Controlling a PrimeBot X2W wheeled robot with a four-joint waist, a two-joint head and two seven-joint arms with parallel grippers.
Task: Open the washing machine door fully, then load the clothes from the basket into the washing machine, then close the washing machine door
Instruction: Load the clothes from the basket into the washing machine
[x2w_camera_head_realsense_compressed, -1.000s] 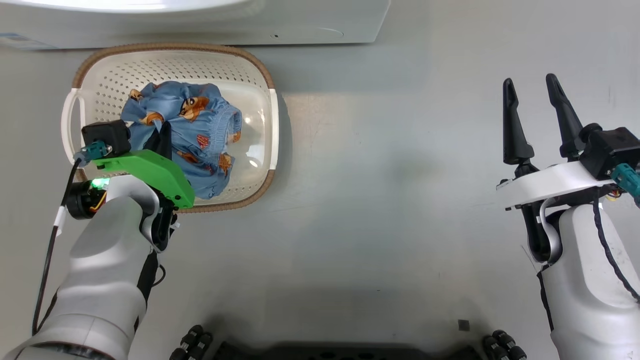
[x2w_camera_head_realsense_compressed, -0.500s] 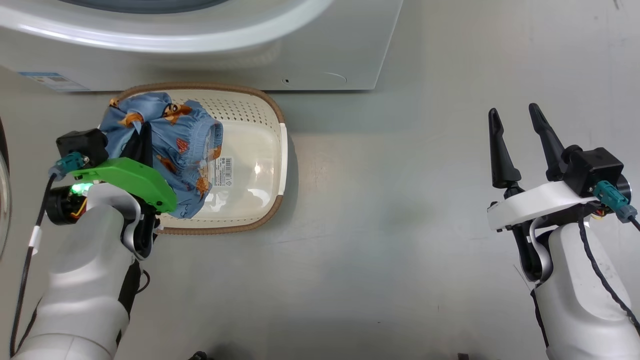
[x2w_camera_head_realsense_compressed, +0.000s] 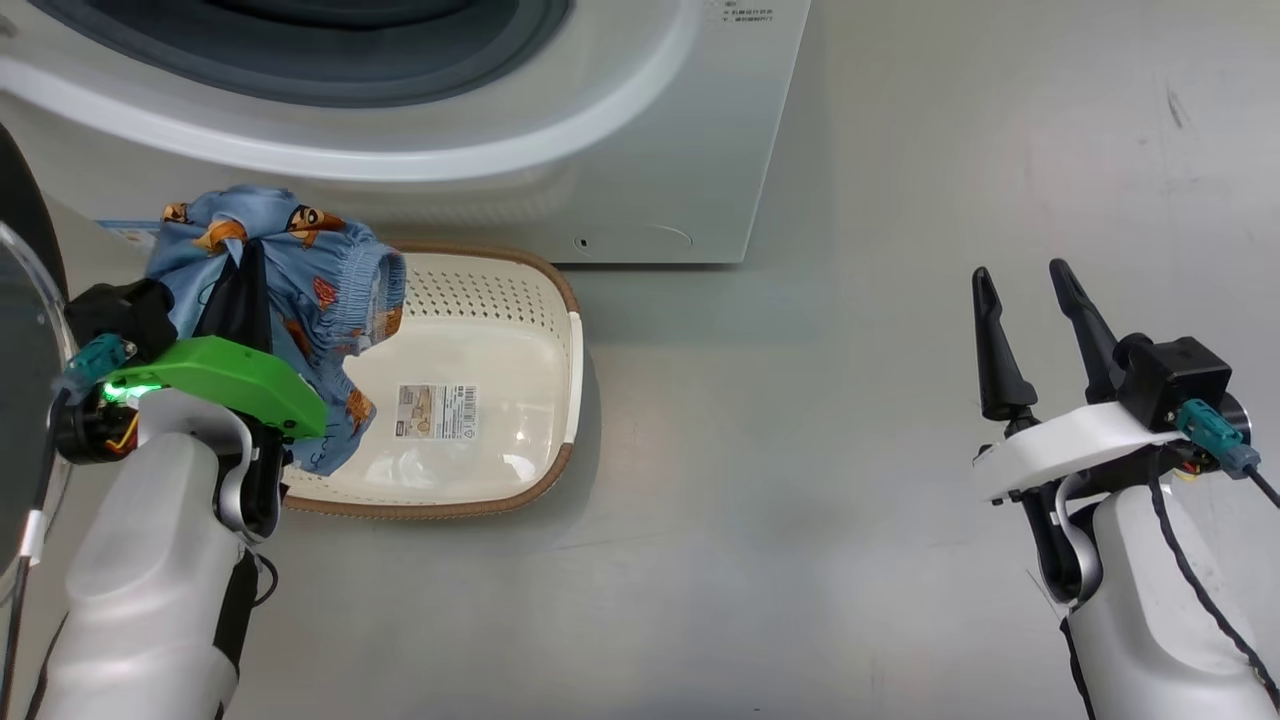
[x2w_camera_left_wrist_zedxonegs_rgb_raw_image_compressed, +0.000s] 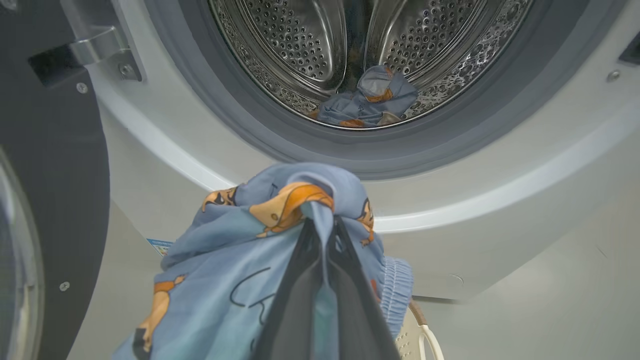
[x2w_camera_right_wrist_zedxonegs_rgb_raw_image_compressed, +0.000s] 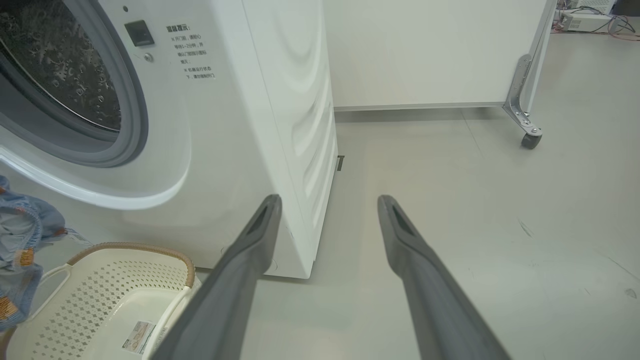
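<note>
The left claw (x2w_camera_left_wrist_zedxonegs_rgb_raw_image_compressed: 320, 227) is clamped on blue clothes (x2w_camera_head_realsense_compressed: 330, 290), held above the left side of the basket (x2w_camera_head_realsense_compressed: 560, 300), before the washing machine (x2w_camera_head_realsense_compressed: 650, 150). Another blue garment (x2w_camera_left_wrist_zedxonegs_rgb_raw_image_compressed: 370, 97) lies in the drum (x2w_camera_left_wrist_zedxonegs_rgb_raw_image_compressed: 300, 40). The right claw (x2w_camera_head_realsense_compressed: 1018, 272) stands apart.

Left gripper (x2w_camera_head_realsense_compressed: 247, 262), left side of head view: fingers pinched tight on the clothes (x2w_camera_head_realsense_compressed: 335, 275), tips pointing up-frame, green wrist cover (x2w_camera_head_realsense_compressed: 230, 385) behind them. Right gripper (x2w_camera_head_realsense_compressed: 1018, 272), lower right: fingers spread wide, pointing up-frame, leaning slightly left.
</note>
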